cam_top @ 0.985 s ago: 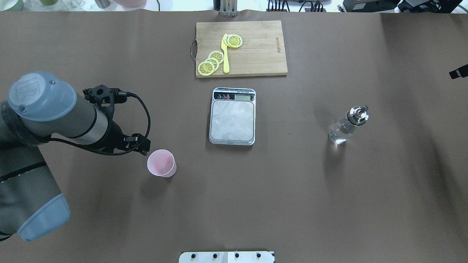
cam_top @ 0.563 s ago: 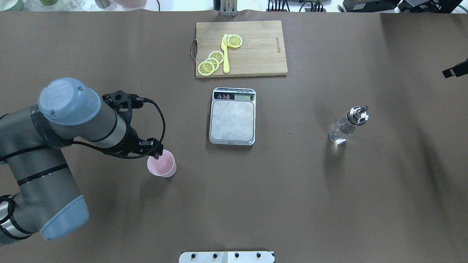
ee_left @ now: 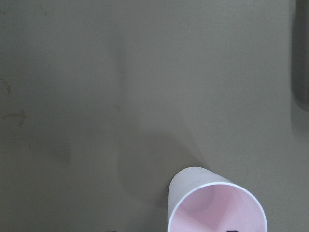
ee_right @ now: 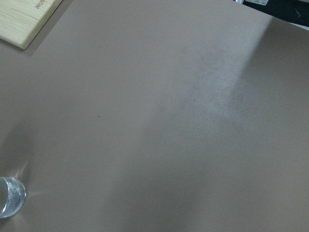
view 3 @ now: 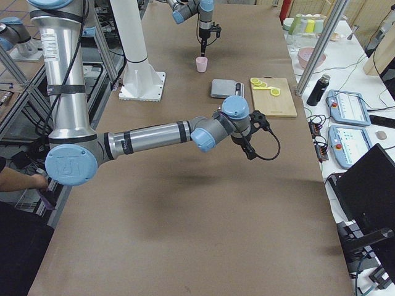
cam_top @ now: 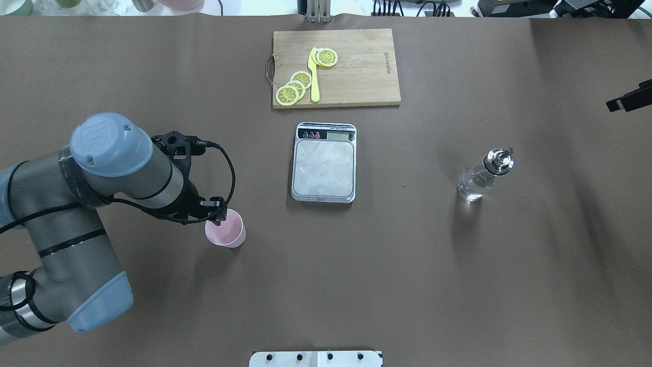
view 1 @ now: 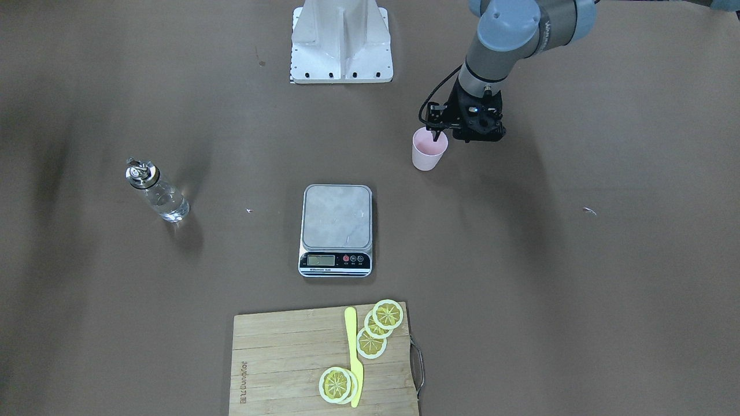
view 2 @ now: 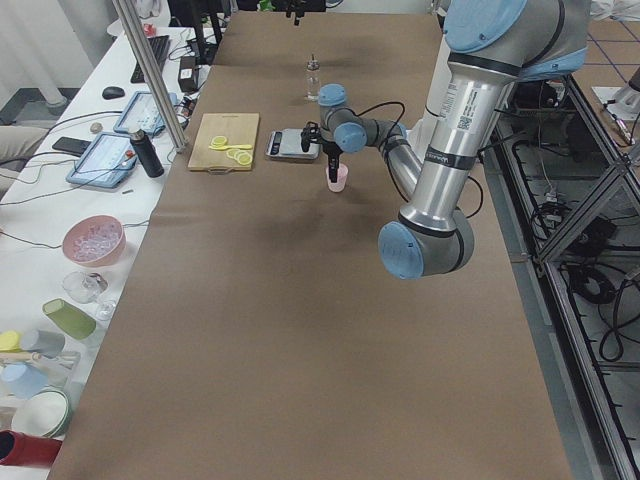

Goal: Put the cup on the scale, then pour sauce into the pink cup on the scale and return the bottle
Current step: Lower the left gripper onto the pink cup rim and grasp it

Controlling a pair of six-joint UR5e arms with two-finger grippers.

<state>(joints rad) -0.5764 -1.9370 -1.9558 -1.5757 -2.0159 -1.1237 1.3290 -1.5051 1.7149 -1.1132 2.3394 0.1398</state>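
Left pincer (cam_top: 218,220) spread across the rim of the cup (cam_top: 226,229).
One finger sits inside the mouth, one outside; the cup stands upright on the table (cam_top: 407,285), well left of the scale (cam_top: 324,171). The bottle (cam_top: 479,178) stands further right, upright. Whether the right pincer (cam_top: 629,98) is released or clenched, I cannot tell.

The brown-covered table (cam_top: 407,285) is carrying five things in the overhead view. A wooden cutting board (cam_top: 361,76) is lying at the upper centre, and the kitchen scale (cam_top: 324,171) is sitting just below it, with a strip of bare table between them. The pale pink cup (cam_top: 229,230) is standing upright left of centre, well apart from the scale. The clear glass bottle (cam_top: 481,176) is standing right of centre. A white mounting plate (cam_top: 316,358) is resting at the bottom edge.
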